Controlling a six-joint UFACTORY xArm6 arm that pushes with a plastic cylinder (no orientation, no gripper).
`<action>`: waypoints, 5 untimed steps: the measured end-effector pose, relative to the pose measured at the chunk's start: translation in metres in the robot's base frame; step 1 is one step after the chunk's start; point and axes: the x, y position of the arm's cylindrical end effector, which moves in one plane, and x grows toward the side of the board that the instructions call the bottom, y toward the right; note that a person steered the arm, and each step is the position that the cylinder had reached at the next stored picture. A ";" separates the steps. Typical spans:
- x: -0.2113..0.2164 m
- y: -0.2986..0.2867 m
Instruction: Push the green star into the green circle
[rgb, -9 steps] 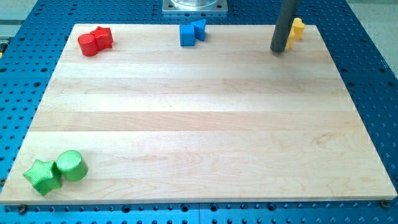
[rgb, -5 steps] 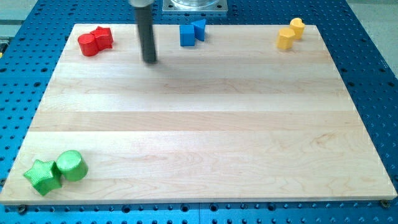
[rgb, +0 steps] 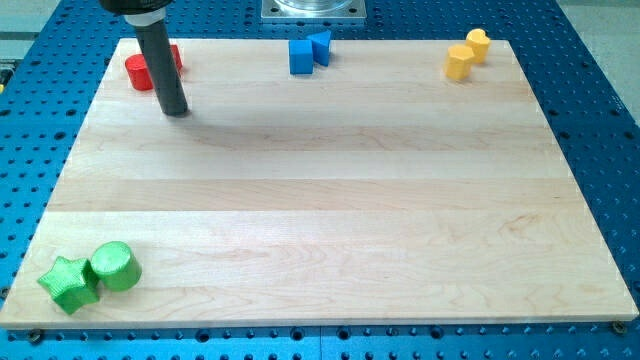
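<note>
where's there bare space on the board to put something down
The whole middle is bare, from the blue blocks down to the bottom edge, plus the view's right below the yellow blocks. Crowded: top left, my tip by the red blocks; bottom left, green star touching green circle.

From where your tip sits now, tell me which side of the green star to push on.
Its lower-left side: the green star already touches the green circle up and to its right. My tip is far off, beside the red blocks.
</note>
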 end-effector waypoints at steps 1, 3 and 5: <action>0.031 -0.009; 0.041 -0.012; 0.074 -0.103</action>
